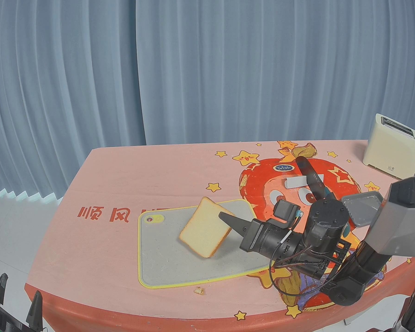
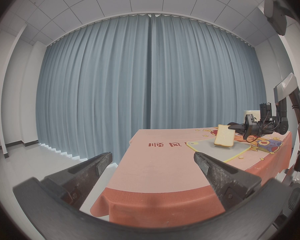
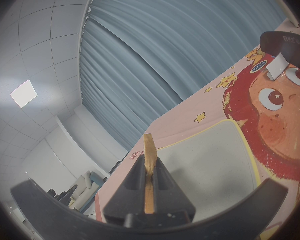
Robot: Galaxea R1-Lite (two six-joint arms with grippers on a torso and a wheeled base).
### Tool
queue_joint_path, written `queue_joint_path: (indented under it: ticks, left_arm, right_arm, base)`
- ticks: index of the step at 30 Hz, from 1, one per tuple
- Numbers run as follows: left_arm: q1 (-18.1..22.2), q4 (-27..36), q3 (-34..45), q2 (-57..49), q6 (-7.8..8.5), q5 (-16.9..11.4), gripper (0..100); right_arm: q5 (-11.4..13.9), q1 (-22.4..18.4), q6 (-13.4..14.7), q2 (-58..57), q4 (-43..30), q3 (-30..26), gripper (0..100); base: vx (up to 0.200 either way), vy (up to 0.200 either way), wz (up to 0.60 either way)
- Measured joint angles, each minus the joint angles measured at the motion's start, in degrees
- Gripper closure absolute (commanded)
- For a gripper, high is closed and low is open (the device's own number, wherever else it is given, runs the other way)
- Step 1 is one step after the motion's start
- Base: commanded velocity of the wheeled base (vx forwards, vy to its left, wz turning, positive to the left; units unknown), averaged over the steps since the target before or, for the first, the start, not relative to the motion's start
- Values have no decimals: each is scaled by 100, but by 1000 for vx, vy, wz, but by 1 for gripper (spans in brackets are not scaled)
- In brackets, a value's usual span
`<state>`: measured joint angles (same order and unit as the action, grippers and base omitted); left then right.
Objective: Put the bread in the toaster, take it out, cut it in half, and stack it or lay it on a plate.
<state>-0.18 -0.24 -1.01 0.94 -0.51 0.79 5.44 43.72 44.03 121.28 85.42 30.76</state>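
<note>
The right claw (image 1: 225, 219) clamps the bread (image 1: 205, 228) by one edge, tilted over the cutting board (image 1: 170, 261), probably to lay it flat for cutting, while the left claw (image 2: 152, 156) hangs spread wide, well off that board.

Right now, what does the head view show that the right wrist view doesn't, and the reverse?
Head view adds the toaster at the far right corner of the table, a grey tray near the table's right edge, and a crumb near its front edge. Right wrist view adds the bread edge-on, pinched in the shut right end effector. Both share the bread held tilted over the cutting board, and the knife lying on the table beyond it.
</note>
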Motion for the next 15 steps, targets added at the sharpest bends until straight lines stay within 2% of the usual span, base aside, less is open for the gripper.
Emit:
queue_joint_path:
  ticks: [15]
  left_arm:
    - [0, 0, 0, 0, 0, 2, 0]
  right_arm:
    - [-11, 5, -20, 57, 37, -15, 100]
  base:
    - [0, 0, 0]
